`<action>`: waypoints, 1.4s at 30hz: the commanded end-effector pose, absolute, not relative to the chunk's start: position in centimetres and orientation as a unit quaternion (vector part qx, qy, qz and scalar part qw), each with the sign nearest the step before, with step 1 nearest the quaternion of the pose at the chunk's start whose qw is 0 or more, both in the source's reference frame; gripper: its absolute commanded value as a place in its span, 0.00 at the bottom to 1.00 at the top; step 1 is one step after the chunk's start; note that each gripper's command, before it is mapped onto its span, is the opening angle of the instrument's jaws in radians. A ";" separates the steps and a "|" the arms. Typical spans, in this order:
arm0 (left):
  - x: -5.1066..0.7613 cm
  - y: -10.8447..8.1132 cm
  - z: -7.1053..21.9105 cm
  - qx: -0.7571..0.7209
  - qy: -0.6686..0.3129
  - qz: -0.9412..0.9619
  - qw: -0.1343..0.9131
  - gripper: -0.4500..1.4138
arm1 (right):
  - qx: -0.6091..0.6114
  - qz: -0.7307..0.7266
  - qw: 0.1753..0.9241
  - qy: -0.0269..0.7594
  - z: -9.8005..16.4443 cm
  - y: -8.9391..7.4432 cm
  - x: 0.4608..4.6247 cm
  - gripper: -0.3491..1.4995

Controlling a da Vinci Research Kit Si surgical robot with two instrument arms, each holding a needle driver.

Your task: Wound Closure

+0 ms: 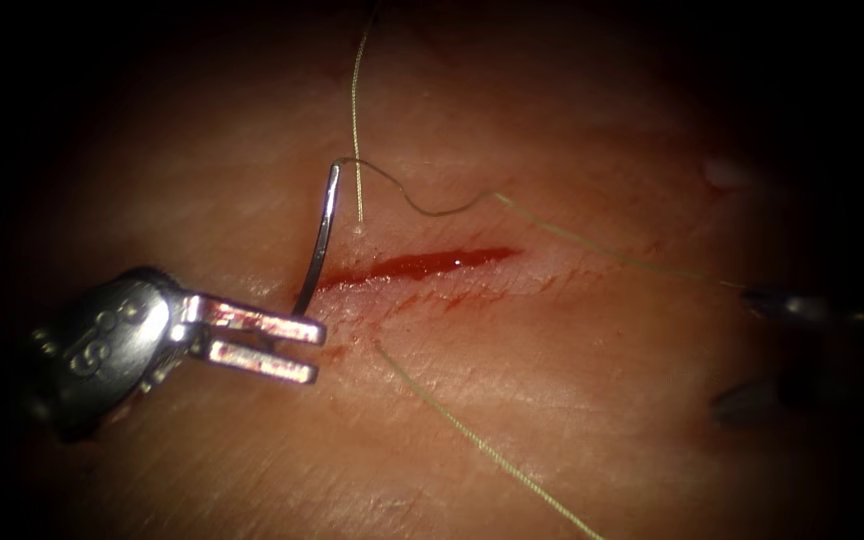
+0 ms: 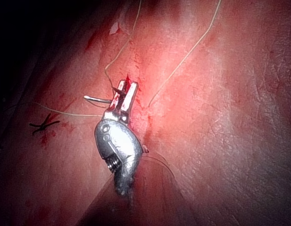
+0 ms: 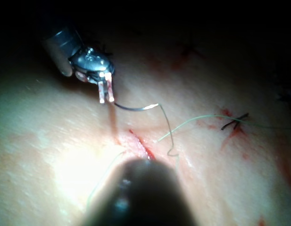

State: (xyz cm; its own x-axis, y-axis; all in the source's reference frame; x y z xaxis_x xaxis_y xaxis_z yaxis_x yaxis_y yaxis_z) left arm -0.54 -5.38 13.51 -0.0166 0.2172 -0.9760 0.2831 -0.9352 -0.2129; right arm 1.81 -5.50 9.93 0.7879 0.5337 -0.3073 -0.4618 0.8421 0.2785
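The cut (image 1: 422, 264) lies red across the tissue (image 1: 552, 400). At the cut's left end the curved needle (image 1: 320, 235) stands up, its lower end between my left tool's jaws and its thread end on top. My left tool (image 1: 307, 347) sits left of the cut, jaws apart, with the needle clamped between them. The same needle (image 3: 136, 107) reaches sideways from those jaws (image 3: 106, 100); the left wrist view shows the needle (image 2: 97, 99) in them too. Thread (image 1: 572, 238) runs from the needle's top rightward to my right tool (image 1: 742, 345), two dark separated tips holding nothing I can see.
One strand of thread (image 1: 355, 110) rises from a point just above the cut to the picture's top. Another thread (image 1: 482, 445) leaves the tissue below the cut toward the lower right. A dark knotted stitch (image 2: 44, 125) sits apart from the cut, with red fluid smears.
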 end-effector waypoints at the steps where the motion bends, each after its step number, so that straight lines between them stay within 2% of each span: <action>1: -0.57 -5.4 13.6 0.701 0.178 -0.690 0.025 0.00 | 0.096 0.267 0.939 0.192 10.0 -5.4 2.06 0.96; 12: -0.56 -5.4 13.6 0.700 0.178 -0.691 0.026 0.00 | 0.155 0.254 0.931 0.213 10.4 -5.6 2.93 0.91; 18: -0.56 -5.4 13.6 0.697 0.178 -0.694 0.027 0.00 | 0.152 0.238 0.939 0.196 10.8 -5.9 3.20 0.90; 23: -0.56 -5.4 13.6 0.697 0.179 -0.694 0.027 0.00 | 0.154 0.242 0.943 0.171 11.2 -6.2 3.32 0.90; 29: -0.54 -5.4 13.6 0.695 0.180 -0.696 0.029 0.00 | 0.153 0.245 0.946 0.144 11.7 -6.3 3.24 0.89; 34: -0.56 -5.4 13.6 0.695 0.179 -0.696 0.028 0.00 | 0.160 0.247 0.948 0.120 12.0 -6.5 3.22 0.85; 36: -0.56 -5.4 13.6 0.695 0.179 -0.696 0.028 0.00 | 0.180 0.245 0.946 0.109 12.1 -6.6 3.22 0.76; 37: -0.55 -5.4 13.6 0.695 0.179 -0.696 0.028 0.00 | 0.199 0.239 0.944 0.111 12.1 -6.6 3.22 0.56; 39: -0.55 -5.4 13.6 0.695 0.179 -0.696 0.029 0.00 | 0.222 0.230 0.939 0.124 12.1 -6.6 3.20 0.00; 42: -0.55 -5.4 13.6 0.695 0.179 -0.696 0.029 0.00 | 0.225 0.225 0.940 0.124 12.0 -6.6 3.17 0.00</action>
State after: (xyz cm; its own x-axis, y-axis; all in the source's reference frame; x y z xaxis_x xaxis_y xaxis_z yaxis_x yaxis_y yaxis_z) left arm -0.52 -5.40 13.54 -0.0336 0.2108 -0.9770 0.2880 -0.9340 -0.2114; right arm 3.10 -6.60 11.89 0.8700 0.4763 -0.1277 -0.3683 0.7997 0.4742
